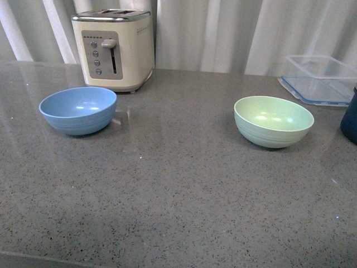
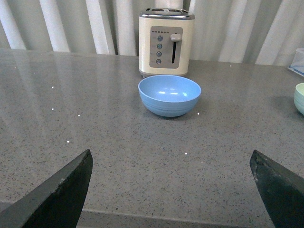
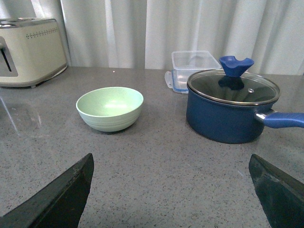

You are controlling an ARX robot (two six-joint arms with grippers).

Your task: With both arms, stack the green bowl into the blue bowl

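Note:
The blue bowl point(image 1: 78, 110) sits upright and empty on the grey counter at the left, in front of a toaster. The green bowl point(image 1: 273, 120) sits upright and empty at the right. Neither arm shows in the front view. In the left wrist view the blue bowl point(image 2: 169, 95) lies ahead of my left gripper point(image 2: 171, 156), which is open and empty, well short of it. In the right wrist view the green bowl point(image 3: 109, 108) lies ahead and to one side of my right gripper point(image 3: 171, 159), also open and empty.
A cream toaster point(image 1: 114, 49) stands behind the blue bowl. A clear plastic container point(image 1: 319, 79) sits at the back right. A dark navy pot with a glass lid point(image 3: 232, 105) and a blue handle stands beside the green bowl. White curtains hang behind the counter.

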